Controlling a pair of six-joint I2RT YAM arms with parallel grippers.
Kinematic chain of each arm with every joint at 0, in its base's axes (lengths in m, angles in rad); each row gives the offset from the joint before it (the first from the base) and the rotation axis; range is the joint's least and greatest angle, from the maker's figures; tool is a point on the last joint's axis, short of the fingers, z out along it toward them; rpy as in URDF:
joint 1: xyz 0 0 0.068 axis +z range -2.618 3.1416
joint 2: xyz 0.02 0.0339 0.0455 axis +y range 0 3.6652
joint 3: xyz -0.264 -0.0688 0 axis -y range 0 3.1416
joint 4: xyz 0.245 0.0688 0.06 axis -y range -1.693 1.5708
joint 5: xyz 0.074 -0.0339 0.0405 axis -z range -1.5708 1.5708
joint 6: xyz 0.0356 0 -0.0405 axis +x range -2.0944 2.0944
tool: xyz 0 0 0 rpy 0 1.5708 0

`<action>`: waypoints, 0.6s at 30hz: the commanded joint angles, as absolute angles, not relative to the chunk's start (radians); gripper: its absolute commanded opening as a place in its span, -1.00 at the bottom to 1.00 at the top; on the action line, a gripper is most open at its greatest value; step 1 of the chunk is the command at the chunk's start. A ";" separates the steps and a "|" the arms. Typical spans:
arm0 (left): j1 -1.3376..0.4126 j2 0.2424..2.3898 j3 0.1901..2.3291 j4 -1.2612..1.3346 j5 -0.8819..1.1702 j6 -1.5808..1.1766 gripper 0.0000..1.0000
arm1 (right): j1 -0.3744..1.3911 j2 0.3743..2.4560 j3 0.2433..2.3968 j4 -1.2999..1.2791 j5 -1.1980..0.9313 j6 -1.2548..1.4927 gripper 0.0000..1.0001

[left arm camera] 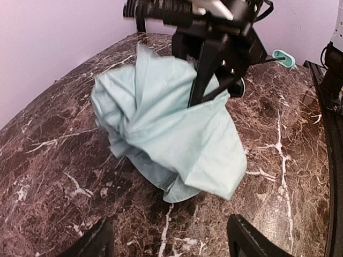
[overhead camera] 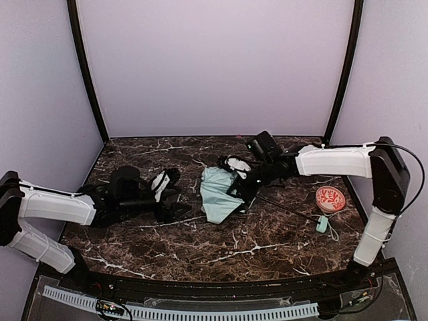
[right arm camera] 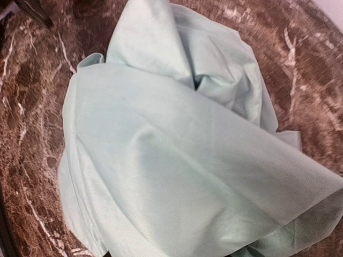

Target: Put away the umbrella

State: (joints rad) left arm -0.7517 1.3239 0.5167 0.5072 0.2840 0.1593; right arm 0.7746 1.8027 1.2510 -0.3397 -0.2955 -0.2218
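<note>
The umbrella (overhead camera: 215,194) lies crumpled mid-table, mint fabric bunched; its thin black shaft (overhead camera: 287,208) runs right to the small mint handle (overhead camera: 322,224). My right gripper (overhead camera: 239,190) reaches in from the right and is sunk into the fabric's right side, seemingly pinching it. In the left wrist view its black fingers (left arm camera: 201,80) press into the umbrella (left arm camera: 161,123). In the right wrist view the fabric (right arm camera: 177,150) fills the frame and hides the fingers. My left gripper (overhead camera: 179,196) is open and empty, just left of the umbrella; its fingertips (left arm camera: 246,241) show apart from the cloth.
A round orange-red, white-patterned dish (overhead camera: 330,198) sits at the right near the right arm's base. The dark marble table (overhead camera: 200,247) is walled by pale panels behind and at both sides. The mint handle also shows in the left wrist view (left arm camera: 284,58).
</note>
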 commanded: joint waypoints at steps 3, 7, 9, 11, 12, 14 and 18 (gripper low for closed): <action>-0.745 1.410 0.656 0.573 0.464 0.039 0.70 | 0.755 1.610 1.319 -0.255 -0.381 -0.202 -1.00; -0.743 1.454 0.679 0.682 0.443 0.029 0.78 | 0.757 1.571 1.346 -0.253 -0.353 -0.200 -1.00; -0.742 1.464 0.696 0.726 0.496 0.046 0.85 | 0.758 1.555 1.348 -0.252 -0.336 -0.203 -1.00; -0.743 1.483 0.713 0.747 0.507 0.065 0.84 | 0.758 1.546 1.350 -0.250 -0.357 -0.211 -1.00; -0.742 1.495 0.720 0.748 0.501 0.077 0.75 | 0.759 1.541 1.355 -0.252 -0.383 -0.215 -1.00; -0.742 1.520 0.731 0.746 0.490 0.123 0.37 | 0.759 1.532 1.363 -0.259 -0.438 -0.229 -1.00; -0.742 1.560 0.736 0.769 0.521 0.240 -0.85 | 0.759 1.524 1.390 -0.317 -0.531 -0.282 -1.00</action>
